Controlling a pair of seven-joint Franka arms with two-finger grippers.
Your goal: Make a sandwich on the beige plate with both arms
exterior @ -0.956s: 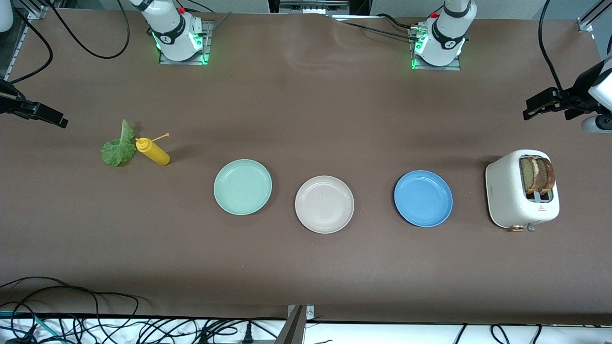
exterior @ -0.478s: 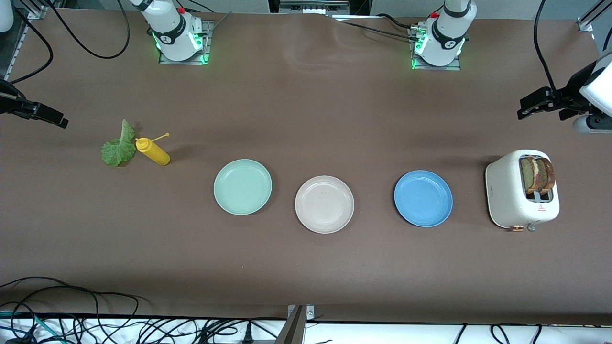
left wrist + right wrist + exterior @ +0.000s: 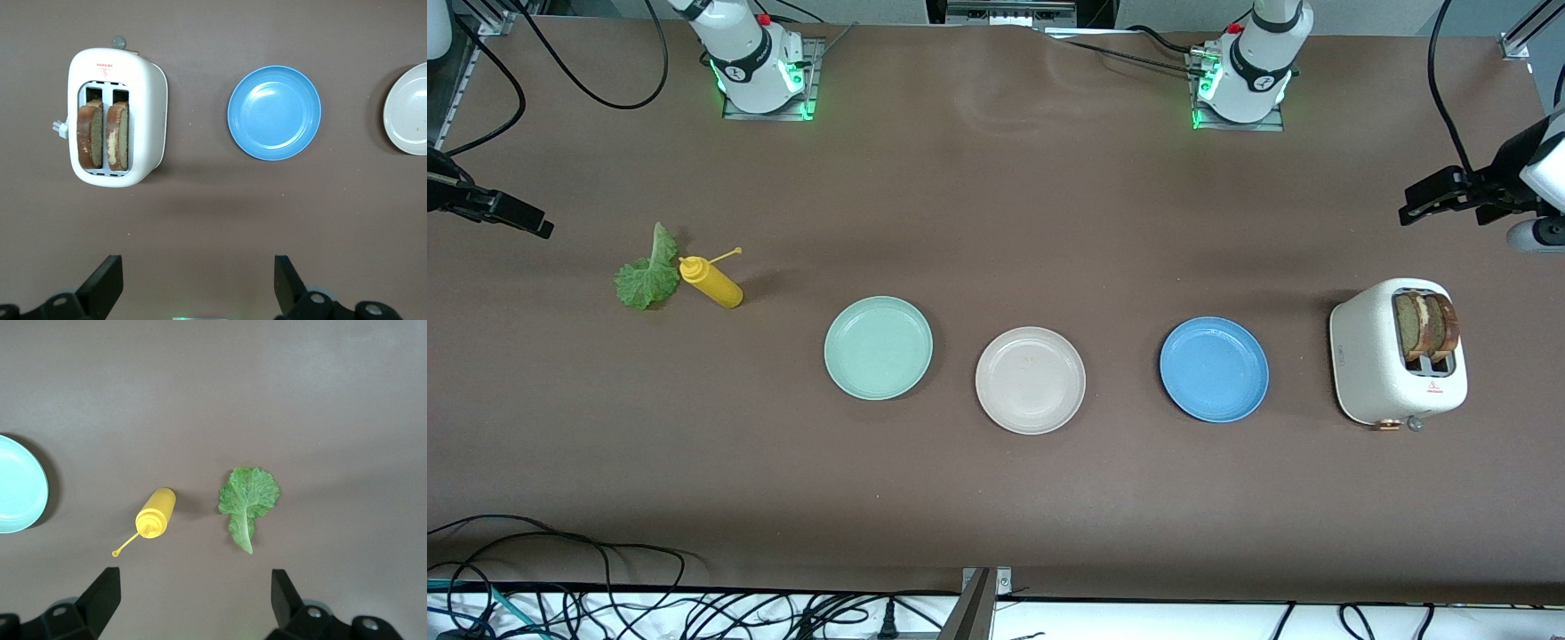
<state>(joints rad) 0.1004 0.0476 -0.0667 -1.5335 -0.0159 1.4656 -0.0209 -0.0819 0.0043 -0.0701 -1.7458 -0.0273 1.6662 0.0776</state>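
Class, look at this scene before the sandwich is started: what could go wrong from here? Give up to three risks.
1. The two bread slices stand close together in the toaster; the open left claw might pinch both or tip it.
2. The lettuce leaf lies flat beside the yellow bottle; the open right claw could knock the bottle.
3. The beige plate sits between two others, inviting misplacement.

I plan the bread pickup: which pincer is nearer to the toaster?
Left. The left pincer hovers beside the toaster; the right pincer is at the table's other end, by the lettuce leaf.
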